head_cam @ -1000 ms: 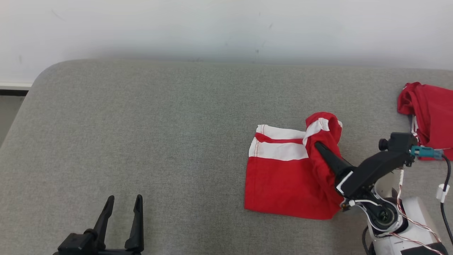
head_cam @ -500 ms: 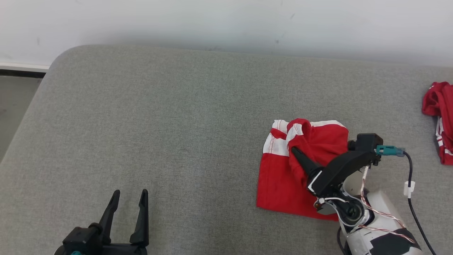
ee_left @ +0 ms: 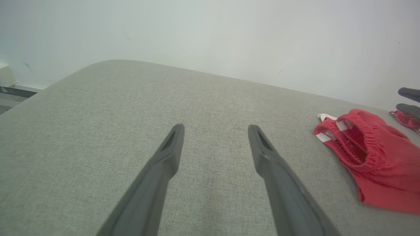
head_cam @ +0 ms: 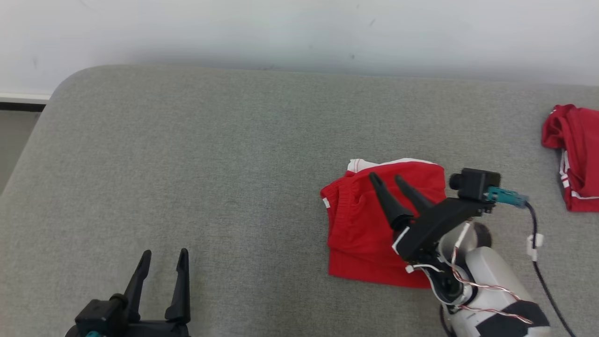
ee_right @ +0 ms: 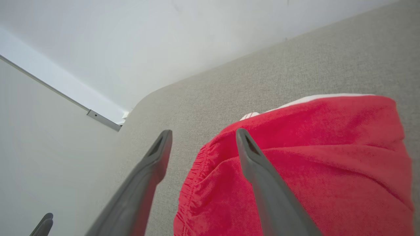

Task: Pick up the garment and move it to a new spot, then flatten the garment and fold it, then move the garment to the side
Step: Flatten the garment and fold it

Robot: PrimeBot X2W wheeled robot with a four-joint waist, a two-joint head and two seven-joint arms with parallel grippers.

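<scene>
- Since one second ago, the right gripper (head_cam: 387, 178) has let go. It was then closed on a raised flap of the garment (head_cam: 360, 234); now its two dark fingers stand apart above the cloth and nothing is between them.
- That flap now lies over the rest of the cloth. The broad white bands, which were in plain sight before, are covered, and only a narrow white edge (head_cam: 398, 162) shows at the far side. The head camera has also shifted a little, so I do not count the small change of place of the whole scene as a move.
- The garment rests on the grey cushion (head_cam: 210, 164), right of its middle, as a compact red packet. Its ribbed waistband (head_cam: 338, 202) is turned toward the robot's left.
- In the right wrist view the fingers point more forward than down, one above the left part of the cloth and one above the bare cushion beside it. Whether the tips touch it I cannot tell.
- I judge that the jaws were opened here so that the folded layer stays where it was laid and is not dragged back with the arm.
- The left gripper (head_cam: 164, 252) is released too, its fingers spread and empty. It sits low at the near left, well apart from the garment, probably to leave room for the fold.
- A second red garment (head_cam: 573, 159) lies at the far right edge, apart from this one.
- The fold seems made; moving the packet to the side is not yet done.
</scene>
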